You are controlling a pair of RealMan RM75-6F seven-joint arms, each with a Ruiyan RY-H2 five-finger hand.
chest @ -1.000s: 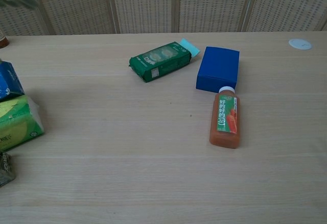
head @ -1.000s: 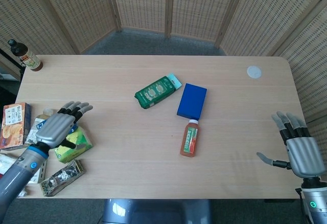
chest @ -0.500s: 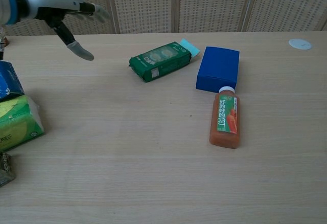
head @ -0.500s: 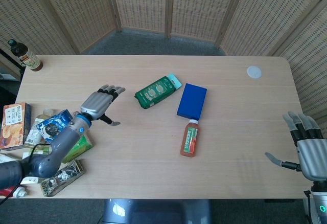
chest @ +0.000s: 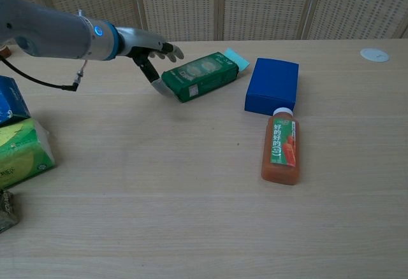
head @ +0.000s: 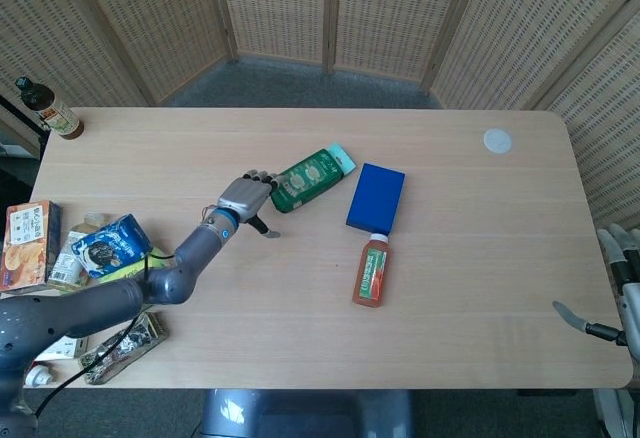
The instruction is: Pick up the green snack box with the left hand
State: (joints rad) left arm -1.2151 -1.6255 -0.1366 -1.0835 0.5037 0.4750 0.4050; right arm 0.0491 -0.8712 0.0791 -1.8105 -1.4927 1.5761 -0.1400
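Observation:
The green snack box (head: 309, 179) (chest: 201, 76) lies flat on the table near its middle, tilted, with a pale teal flap at its far end. My left hand (head: 246, 200) (chest: 155, 59) has its fingers spread and sits right at the box's near left end, fingertips at its edge and thumb below the corner; it holds nothing. My right hand (head: 622, 288) shows only partly at the right edge of the head view, fingers apart, far from the box.
A blue box (head: 376, 198) (chest: 272, 86) lies just right of the snack box, with an orange drink bottle (head: 371, 272) (chest: 280, 150) below it. Snack packs (head: 108, 246) crowd the table's left edge. A brown bottle (head: 48, 109) stands far left; a white disc (head: 497, 141) far right.
My left hand has swept right from the snack pile to the green box's left end. My right hand has slid toward the right edge of view.

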